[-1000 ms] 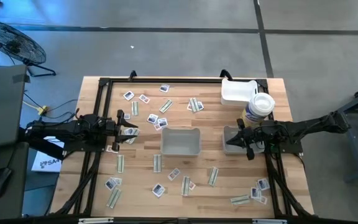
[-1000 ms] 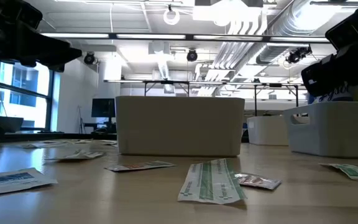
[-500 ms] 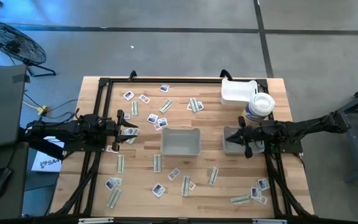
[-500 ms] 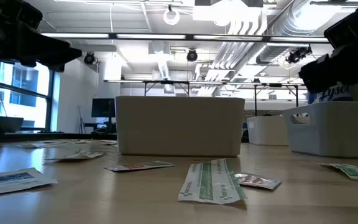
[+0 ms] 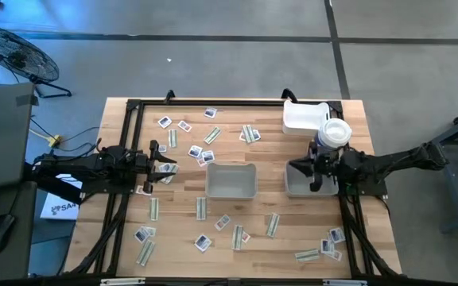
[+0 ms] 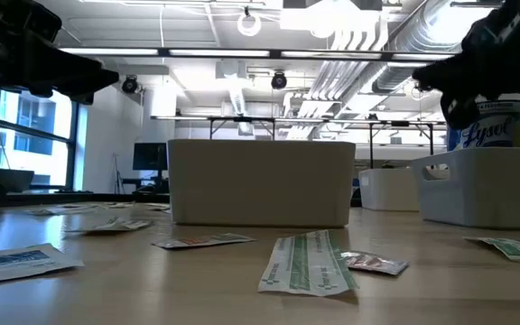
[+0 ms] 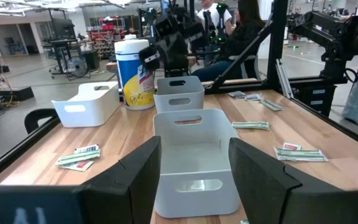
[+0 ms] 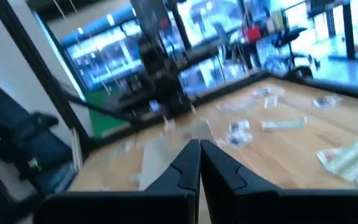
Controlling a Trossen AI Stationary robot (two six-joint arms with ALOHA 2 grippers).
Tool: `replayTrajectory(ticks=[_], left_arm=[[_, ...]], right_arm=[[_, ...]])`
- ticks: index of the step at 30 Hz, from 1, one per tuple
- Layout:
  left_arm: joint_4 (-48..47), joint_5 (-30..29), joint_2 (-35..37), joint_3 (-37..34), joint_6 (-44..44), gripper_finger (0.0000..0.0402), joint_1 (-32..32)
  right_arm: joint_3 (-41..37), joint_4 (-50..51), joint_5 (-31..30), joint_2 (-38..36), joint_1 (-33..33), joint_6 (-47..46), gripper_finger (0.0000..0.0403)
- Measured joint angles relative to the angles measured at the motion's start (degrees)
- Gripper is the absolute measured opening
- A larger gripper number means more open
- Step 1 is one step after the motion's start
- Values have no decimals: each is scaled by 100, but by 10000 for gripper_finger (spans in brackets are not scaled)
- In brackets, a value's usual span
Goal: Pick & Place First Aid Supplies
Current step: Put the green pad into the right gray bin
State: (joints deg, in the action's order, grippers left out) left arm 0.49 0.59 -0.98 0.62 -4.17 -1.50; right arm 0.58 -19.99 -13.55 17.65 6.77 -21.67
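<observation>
While the left gripper [image 5: 168, 164] is staying spread beside scattered small flat white and pale green packets [image 5: 205, 155] on the wooden bench [image 5: 356, 119], we are seeing the right gripper [image 5: 315, 165], pressed together, rising over the grey rectangular tray [image 5: 299, 184].

a pale planked wooden table top [image 5: 269, 250] with a smooth matt finish is seen; matt grey rectangular plastic trays [image 5: 230, 181] look smooth.

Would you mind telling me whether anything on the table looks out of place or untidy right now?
The first aid packets lie scattered across the table, none visibly in the middle grey tray. A disinfectant-wipes bottle stands among the trays. Nothing looks spilled or damaged.
</observation>
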Motion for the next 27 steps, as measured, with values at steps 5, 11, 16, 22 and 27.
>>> replayTrajectory(ticks=[5,11,16,22,27], left_arm=[[0,2,-2,0,0,186,-2],[0,0,0,0,-2,186,0],[1,0,0,0,0,186,-1],[0,0,-1,0,0,186,-2],[0,0,0,0,-2,186,-2]], right_arm=[[0,-814,-68,2,-1,396,4],[1,-1167,372,3,2,1149,4],[167,-1163,555,291,4,1564,1],[663,-1161,818,1362,183,1876,1],[1254,-1154,869,2606,736,2054,2]])
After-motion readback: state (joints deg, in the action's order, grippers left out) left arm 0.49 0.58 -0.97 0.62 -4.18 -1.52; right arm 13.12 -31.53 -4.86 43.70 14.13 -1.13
